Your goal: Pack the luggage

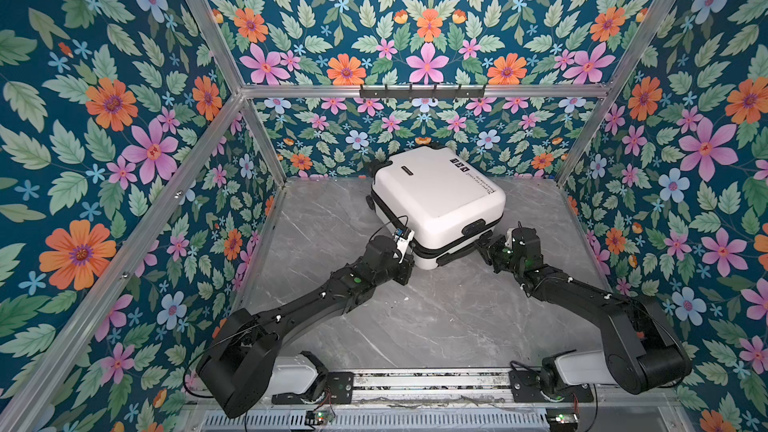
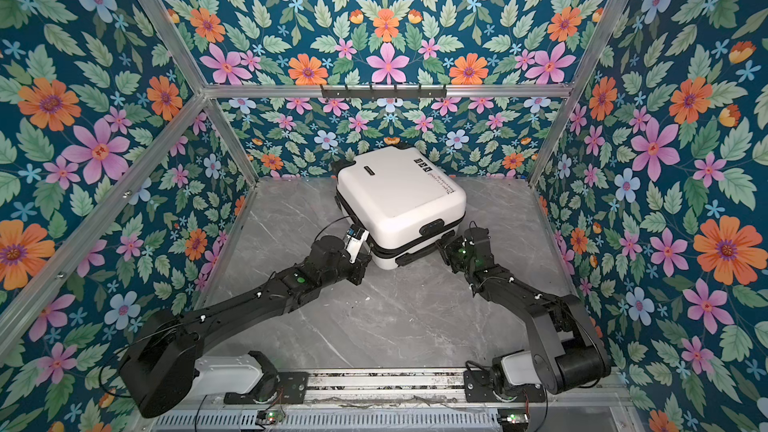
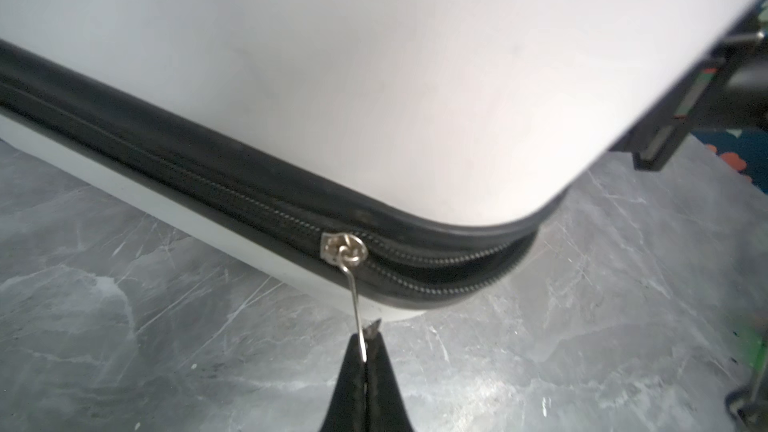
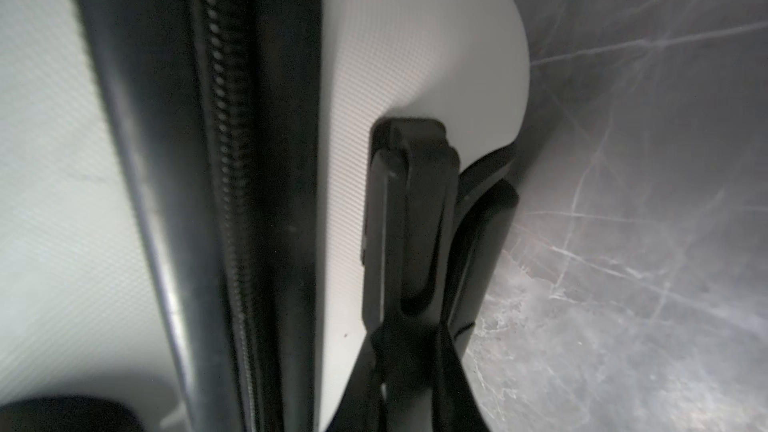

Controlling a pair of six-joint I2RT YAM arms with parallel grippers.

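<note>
The luggage point(image 1: 437, 201) is laid flat on the grey worktop point(image 1: 436, 317), close to the back wall point(image 1: 415, 126); in the left wrist view the zipper pull point(image 3: 353, 292) is pinched between the closed fingertips of the left hand point(image 3: 365, 344), at a corner where the zipper point(image 3: 436, 276) is seen parted beyond the slider point(image 3: 343, 247); the right hand point(image 4: 409, 342) is clamped on the black side handle point(image 4: 411, 209), just above the worktop.

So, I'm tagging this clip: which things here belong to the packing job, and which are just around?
In the job: luggage, its zipper pull pinched by the left gripper, its handle gripped by the right gripper.
Just around: hook rack, table.
</note>
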